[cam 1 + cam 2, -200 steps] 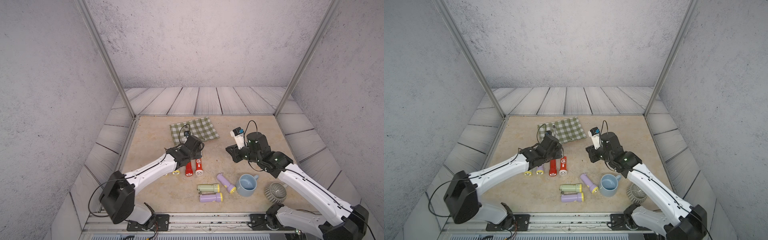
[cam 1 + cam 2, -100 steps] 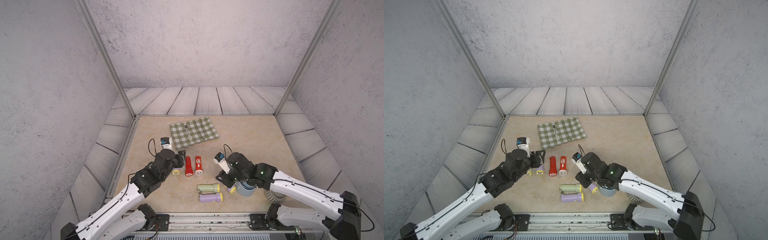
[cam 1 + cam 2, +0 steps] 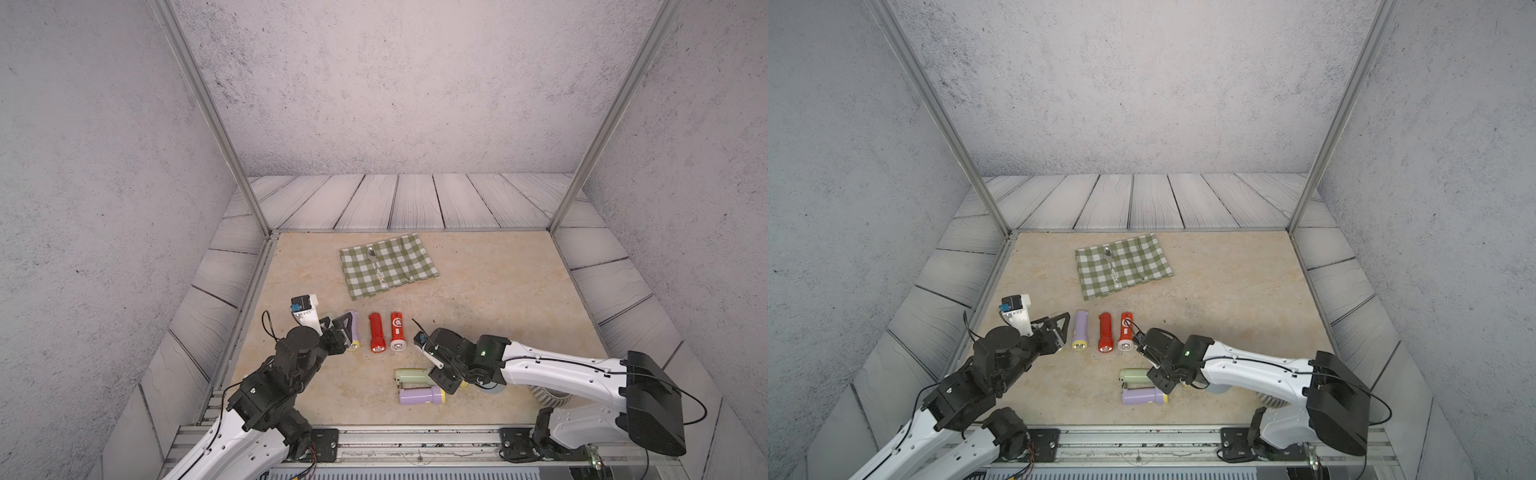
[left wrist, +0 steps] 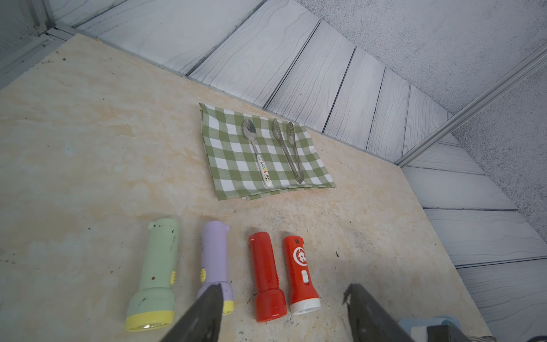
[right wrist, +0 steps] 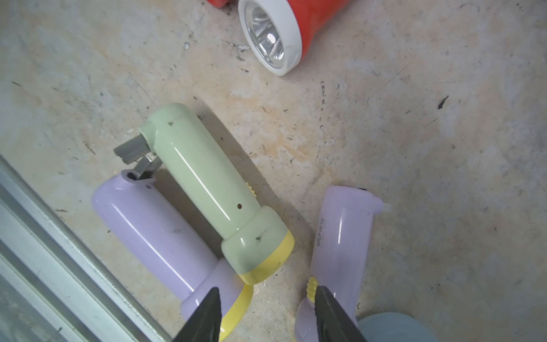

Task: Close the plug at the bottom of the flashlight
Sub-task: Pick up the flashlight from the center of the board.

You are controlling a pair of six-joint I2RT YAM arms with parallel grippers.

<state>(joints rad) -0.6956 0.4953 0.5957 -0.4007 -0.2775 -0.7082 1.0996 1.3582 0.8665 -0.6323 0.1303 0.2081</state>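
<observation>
A pale green flashlight (image 5: pixel 207 183) lies near the table's front, with its grey plug (image 5: pixel 133 151) folded out at the tail end. In both top views the same flashlight (image 3: pixel 411 376) (image 3: pixel 1133 376) lies just left of my right gripper (image 3: pixel 444 380) (image 3: pixel 1160 380). A purple flashlight (image 5: pixel 148 231) lies against it. In the wrist view my right gripper (image 5: pixel 266 296) is open, low over the table between their yellow heads and a second purple flashlight (image 5: pixel 340 237). It holds nothing. My left gripper (image 4: pixel 284 288) (image 3: pixel 343 328) is open and empty, hovering at the head ends of a row of flashlights.
The row holds a green (image 4: pixel 157 266), a purple (image 4: pixel 214 254), a red (image 4: pixel 265 266) and a red-and-white flashlight (image 4: pixel 299 266). A checked cloth (image 3: pixel 388 266) with spoon and tongs lies behind. A blue cup (image 3: pixel 1217 388) sits under my right arm. The front rail (image 5: pixel 44 251) is close.
Both arms pulled back toward the table's front. My right gripper dropped low over the front flashlights and went from nearly shut to open. The left gripper's opening is unchanged.
</observation>
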